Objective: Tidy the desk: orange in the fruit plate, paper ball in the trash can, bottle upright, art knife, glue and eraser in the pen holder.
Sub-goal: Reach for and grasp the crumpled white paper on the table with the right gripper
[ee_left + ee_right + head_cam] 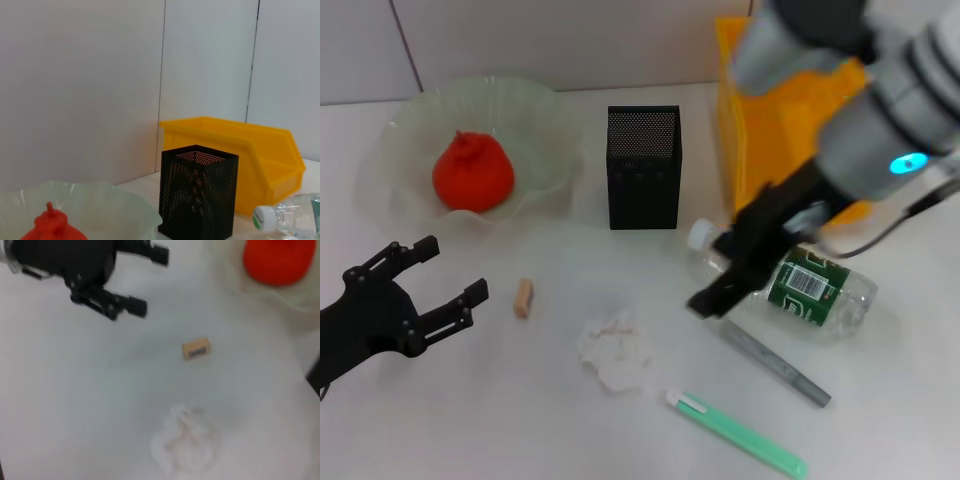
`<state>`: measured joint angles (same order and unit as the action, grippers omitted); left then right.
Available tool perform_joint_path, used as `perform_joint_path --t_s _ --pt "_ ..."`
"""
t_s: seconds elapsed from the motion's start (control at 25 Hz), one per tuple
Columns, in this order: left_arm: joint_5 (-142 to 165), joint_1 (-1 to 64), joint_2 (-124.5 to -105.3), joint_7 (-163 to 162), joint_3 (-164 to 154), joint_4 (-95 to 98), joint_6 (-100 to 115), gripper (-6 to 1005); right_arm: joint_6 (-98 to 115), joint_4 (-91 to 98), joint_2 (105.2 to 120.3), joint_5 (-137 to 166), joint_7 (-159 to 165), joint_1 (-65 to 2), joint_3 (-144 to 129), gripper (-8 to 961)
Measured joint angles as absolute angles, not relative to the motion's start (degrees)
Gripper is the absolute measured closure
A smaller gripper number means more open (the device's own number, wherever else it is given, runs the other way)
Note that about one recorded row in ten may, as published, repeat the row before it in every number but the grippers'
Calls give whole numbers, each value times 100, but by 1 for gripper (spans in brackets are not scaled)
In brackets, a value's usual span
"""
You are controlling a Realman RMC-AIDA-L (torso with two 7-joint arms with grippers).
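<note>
Spread-fingered and holding nothing, left gripper (445, 268) sits beside the eraser (524, 297); right gripper (725, 275) overlaps the lying bottle (810, 283) (grip seemingly unclear, I cannot tell).

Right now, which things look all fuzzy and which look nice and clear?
Head view: the right arm's grey forearm close to the camera is smeared, while the orange and pen holder look crisp. Right wrist view: soft all over, paper ball and eraser included. Left wrist view: sharp, pen holder too.
</note>
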<state>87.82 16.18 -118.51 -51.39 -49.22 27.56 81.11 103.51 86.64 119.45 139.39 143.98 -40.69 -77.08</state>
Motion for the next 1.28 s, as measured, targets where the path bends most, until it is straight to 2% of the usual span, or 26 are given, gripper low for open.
perform_joint_path --t_s 0.44,1.28 --pt "8789 1648 -11847 -5071 -4925 2673 8055 142 8495 7963 11965 13780 15252 -4086 -9690 162" --pt "8801 1661 -11848 -5045 -4922 2671 8033 142 7013 6937 11980 13439 15550 -4358 -10774 163"
